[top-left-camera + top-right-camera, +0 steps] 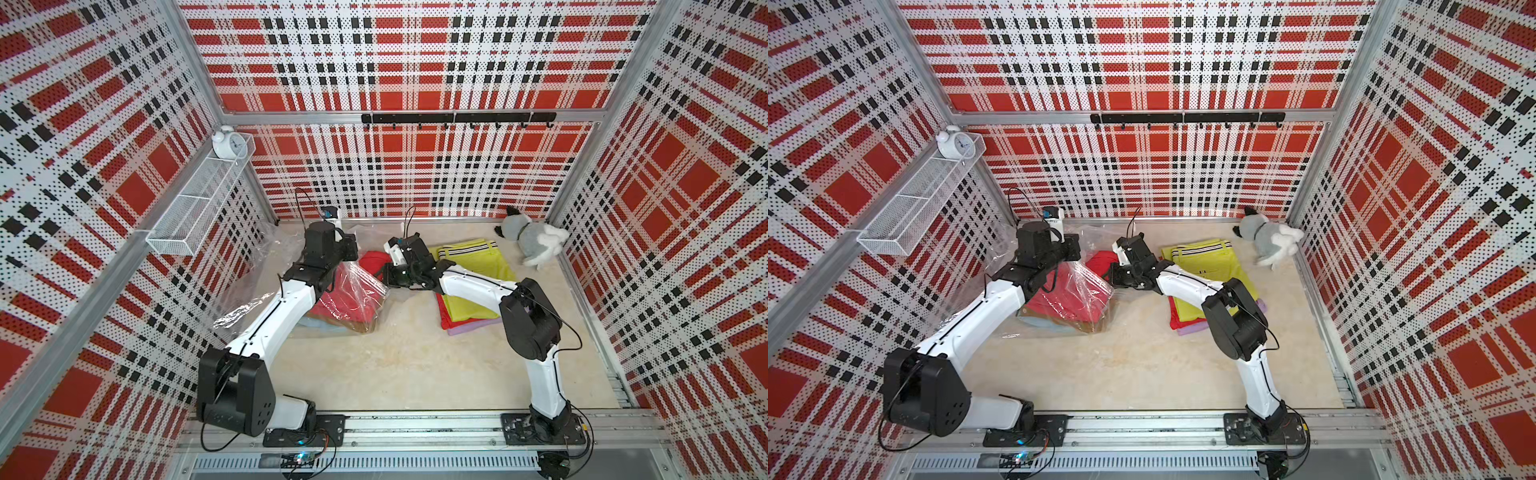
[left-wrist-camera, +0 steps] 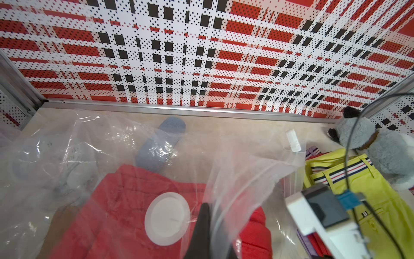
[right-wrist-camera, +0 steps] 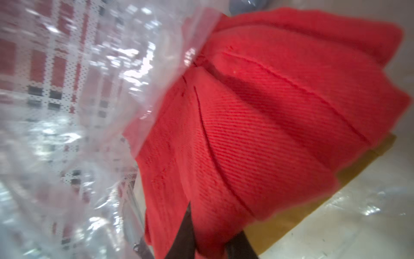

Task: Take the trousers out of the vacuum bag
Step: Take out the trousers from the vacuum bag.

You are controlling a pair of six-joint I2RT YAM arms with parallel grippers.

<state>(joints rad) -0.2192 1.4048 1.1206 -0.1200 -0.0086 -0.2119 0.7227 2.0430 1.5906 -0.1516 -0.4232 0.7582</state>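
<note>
The bench (image 1: 395, 365) carries the vacuum bag (image 1: 365, 291) toward its back left corner, a big, loose sheet of clear film that looks light, slippery and noisy, likely to slide or follow along unless it is pinned. Near the right edge lies a stack of trousers already out of it: yellow-green trousers (image 1: 465, 309) over a red pair and a lilac pair (image 1: 473, 330), with a plush toy (image 1: 532, 239) in the back right corner. Inside the bag, the red trousers (image 1: 345, 299) lie on top of mustard brown trousers (image 1: 365, 326) and light blue trousers (image 1: 320, 324), and dark grey denim (image 2: 161, 143) shows deeper under the film. All are soft, floppy cloth with some weight, so a folded edge or waistband, several layers thick, is the best place to pinch. The right hand (image 3: 211, 233) is clamped on a fold of the red trousers at the bag's mouth, where they stick out past the film. The left hand (image 2: 203, 215) is closed and appears to pinch the bag's upper film, just beside the round white valve cap (image 2: 167, 218); that hold should keep the bag from trailing after the cloth.
</note>
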